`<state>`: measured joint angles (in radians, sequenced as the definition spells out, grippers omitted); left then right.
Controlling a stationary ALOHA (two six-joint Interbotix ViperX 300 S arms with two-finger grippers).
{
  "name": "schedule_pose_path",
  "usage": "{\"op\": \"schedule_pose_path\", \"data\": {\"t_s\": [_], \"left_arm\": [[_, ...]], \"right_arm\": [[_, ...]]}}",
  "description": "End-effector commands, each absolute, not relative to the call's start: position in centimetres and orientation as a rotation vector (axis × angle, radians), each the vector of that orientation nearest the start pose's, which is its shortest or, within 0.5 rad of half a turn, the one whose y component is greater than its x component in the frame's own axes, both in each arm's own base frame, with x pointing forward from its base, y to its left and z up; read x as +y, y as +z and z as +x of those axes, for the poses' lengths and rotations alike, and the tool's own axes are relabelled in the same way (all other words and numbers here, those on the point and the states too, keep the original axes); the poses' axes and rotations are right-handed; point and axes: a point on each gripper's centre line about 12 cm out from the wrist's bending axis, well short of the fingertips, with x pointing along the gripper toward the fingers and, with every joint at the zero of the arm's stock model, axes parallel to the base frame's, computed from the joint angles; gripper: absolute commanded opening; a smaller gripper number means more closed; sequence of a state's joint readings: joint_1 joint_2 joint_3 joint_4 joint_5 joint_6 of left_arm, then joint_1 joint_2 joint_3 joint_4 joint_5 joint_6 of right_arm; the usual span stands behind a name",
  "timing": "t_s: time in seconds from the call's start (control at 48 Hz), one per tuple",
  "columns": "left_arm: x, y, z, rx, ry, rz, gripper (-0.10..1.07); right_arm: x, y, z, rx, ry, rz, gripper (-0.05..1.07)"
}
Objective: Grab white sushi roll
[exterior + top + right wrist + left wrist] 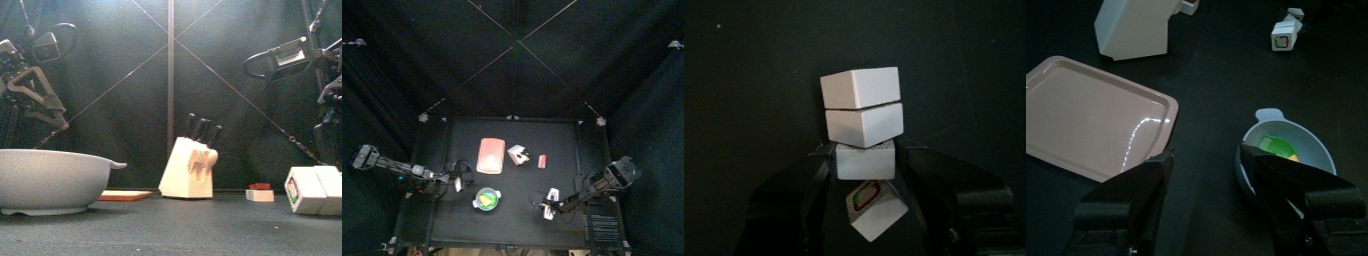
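My right gripper (pixel 867 190) stands wide, jaws flanking the white roll (pixel 865 122) at the table's (pixel 523 135) five o'clock, grasp unconfirmed; my left gripper (pixel 1211 190) hangs released at eight o'clock beside the dish (pixel 1288 153).

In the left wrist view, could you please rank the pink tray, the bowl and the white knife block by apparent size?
1. Pink tray, clearly largest.
2. Bowl and white knife block: similar, and the block lies farther away and is cropped, so I won't rank them.
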<state>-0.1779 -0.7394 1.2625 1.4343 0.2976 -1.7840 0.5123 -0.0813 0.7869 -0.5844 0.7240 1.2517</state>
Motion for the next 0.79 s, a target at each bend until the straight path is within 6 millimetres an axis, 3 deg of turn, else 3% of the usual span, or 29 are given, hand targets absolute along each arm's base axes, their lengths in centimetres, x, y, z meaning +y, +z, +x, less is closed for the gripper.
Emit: {"op": "schedule_pose_path", "data": {"t_s": [0.0,0.208,0.458,0.771], "left_arm": [[-0.1,18.2,20.3,0.512,0.213,-0.215,0.90],[-0.1,18.2,20.3,0.512,0.213,-0.215,0.90],[-0.1,18.2,20.3,0.512,0.212,-0.215,0.90],[-0.1,18.2,20.3,0.514,0.215,-0.218,0.90]], "right_arm": [[10.4,15.1,27.8,1.088,-0.346,0.143,0.82],[10.0,16.9,28.2,1.034,-0.346,0.154,0.82],[9.3,16.4,28.7,1.062,-0.398,0.189,0.83],[10.5,17.0,30.8,1.060,-0.408,0.208,0.83]]}}
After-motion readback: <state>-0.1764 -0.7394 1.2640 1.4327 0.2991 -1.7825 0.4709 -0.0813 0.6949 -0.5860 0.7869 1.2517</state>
